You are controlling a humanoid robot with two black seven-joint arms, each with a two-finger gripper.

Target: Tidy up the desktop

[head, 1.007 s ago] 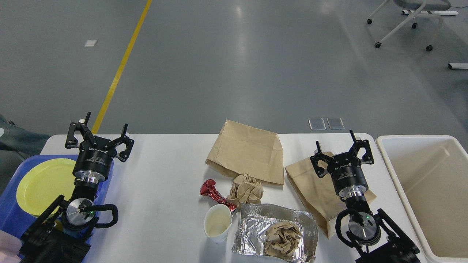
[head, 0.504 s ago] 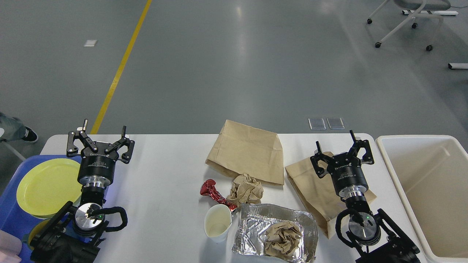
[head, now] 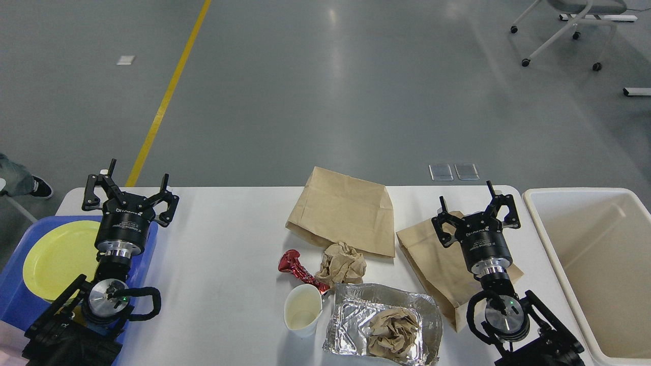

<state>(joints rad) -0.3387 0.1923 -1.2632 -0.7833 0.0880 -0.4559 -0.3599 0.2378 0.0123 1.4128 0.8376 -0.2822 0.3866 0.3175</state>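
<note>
Both my left tool [head: 129, 189] and right tool [head: 477, 210] hover spread wide and empty over the white tabletop [head: 229, 254], ready for its litter, bound for the cream bin [head: 590, 254]

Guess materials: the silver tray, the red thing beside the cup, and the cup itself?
Silver tray: looks like thin aluminium foil, shiny and creased. Red thing: probably metallised foil wrapper, glossy, twisted. Cup: seemingly paper, matte off-white; plastic not excluded.

On the bench [head: 234, 239]: tray [head: 15, 290] with plate [head: 56, 259] at left, bags [head: 346, 211], cup [head: 302, 316] and foil [head: 381, 320] centre, bin [head: 600, 264] right
</note>
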